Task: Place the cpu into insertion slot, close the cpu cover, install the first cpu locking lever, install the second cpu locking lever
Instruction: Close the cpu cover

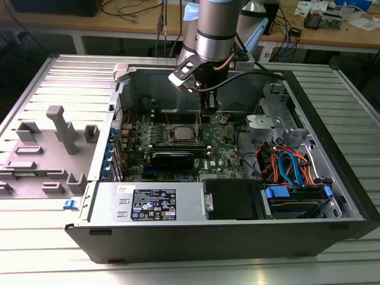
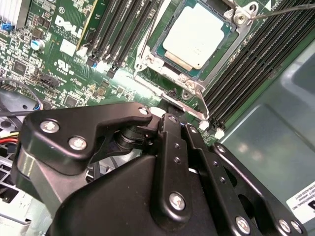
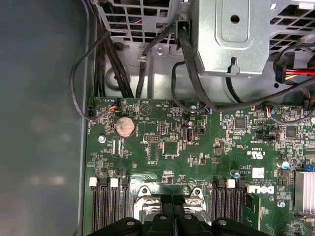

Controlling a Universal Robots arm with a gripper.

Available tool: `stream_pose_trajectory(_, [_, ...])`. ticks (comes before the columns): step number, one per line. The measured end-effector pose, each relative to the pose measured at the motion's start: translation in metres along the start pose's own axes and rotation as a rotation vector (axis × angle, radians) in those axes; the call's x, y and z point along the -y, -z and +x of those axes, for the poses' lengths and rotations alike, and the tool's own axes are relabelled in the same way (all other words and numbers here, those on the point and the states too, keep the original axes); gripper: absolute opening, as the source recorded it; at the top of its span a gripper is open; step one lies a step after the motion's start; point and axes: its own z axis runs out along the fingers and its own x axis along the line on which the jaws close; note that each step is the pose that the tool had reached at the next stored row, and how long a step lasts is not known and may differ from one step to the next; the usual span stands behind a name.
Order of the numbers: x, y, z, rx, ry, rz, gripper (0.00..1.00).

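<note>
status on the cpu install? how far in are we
Done: the cpu sits in the insertion slot, with the cpu cover still standing open beside it. In hand: the hand is low at the socket's edge, beside a wire locking lever. Left: closing the cover, then both levers, it seems. I can't tell whether either is latched, and the other lever juts out from the far corner.
</note>
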Motion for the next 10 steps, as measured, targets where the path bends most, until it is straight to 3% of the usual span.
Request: stream_pose_trajectory(10, [0.0039,0.0000,0.0001,0.0000,0.000,0.0000,0.11])
